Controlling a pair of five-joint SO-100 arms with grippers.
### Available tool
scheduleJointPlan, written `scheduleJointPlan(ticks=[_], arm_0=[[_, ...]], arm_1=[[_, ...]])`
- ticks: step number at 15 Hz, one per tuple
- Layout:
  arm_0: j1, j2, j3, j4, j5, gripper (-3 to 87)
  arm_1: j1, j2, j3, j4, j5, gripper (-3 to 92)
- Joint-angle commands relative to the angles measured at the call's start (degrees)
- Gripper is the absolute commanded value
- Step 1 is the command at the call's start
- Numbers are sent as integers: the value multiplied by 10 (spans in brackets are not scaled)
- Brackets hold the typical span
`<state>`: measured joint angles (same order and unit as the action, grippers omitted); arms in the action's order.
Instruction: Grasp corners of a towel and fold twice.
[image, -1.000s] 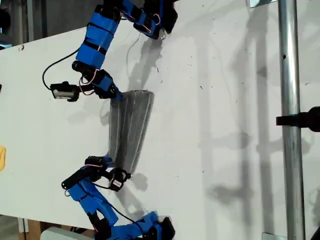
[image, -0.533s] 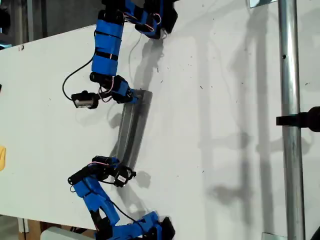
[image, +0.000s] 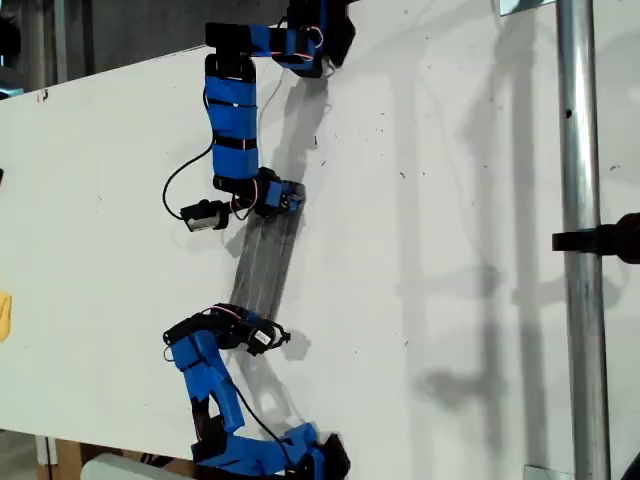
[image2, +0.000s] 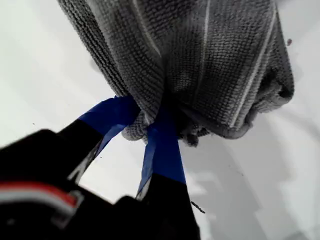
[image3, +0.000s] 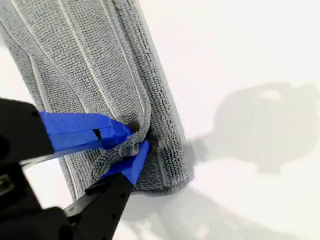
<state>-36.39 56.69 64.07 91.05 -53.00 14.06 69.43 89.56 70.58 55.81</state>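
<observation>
**Fold carried across; both grippers still clamped on the cloth**

Over the last second both arms have swung toward the exterior view's right, and the towel (image: 263, 262) has gone from a broad fan shape to a narrow doubled band lying on the white table (image: 450, 200) between them. I judge a fold to be nearly laid, not yet released.

My first gripper (image2: 145, 125) has its blue-taped fingers (image2: 162, 150) pinched tight on a bunched end of the cloth, the fabric gathered above the tips. My second gripper (image3: 131, 142) is likewise clenched, a twisted corner (image3: 117, 152) caught between its tips beside the rolled folded edge.

The wrist views do not settle which arm in the exterior view is which. A small yellow object (image: 5, 315) sits at the exterior view's left edge, well apart.
</observation>
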Motion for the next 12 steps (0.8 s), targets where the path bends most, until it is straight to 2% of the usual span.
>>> scheduleJointPlan(ticks=[1, 2, 3, 4, 5, 9, 12], arm_0=[[10, 12, -26, 16, -1, 98], [11, 15, -41, 43, -1, 211], [11, 46, -26, 52, -3, 230], [11, 98, 4, 53, -4, 248], [11, 161, 36, 54, -2, 271], [-11, 462, 225, 54, -11, 261], [10, 675, 397, 33, -58, 244]], arm_1=[[14, 9, -13, 10, -1, -3], [14, 18, -31, 38, -1, 19], [14, 29, -49, 75, 5, 110], [13, 51, -62, 112, 11, 246], [11, 88, -62, 142, 19, 295], [12, 250, 9, 240, 80, 379], [-34, 449, 181, 258, 227, 400]])
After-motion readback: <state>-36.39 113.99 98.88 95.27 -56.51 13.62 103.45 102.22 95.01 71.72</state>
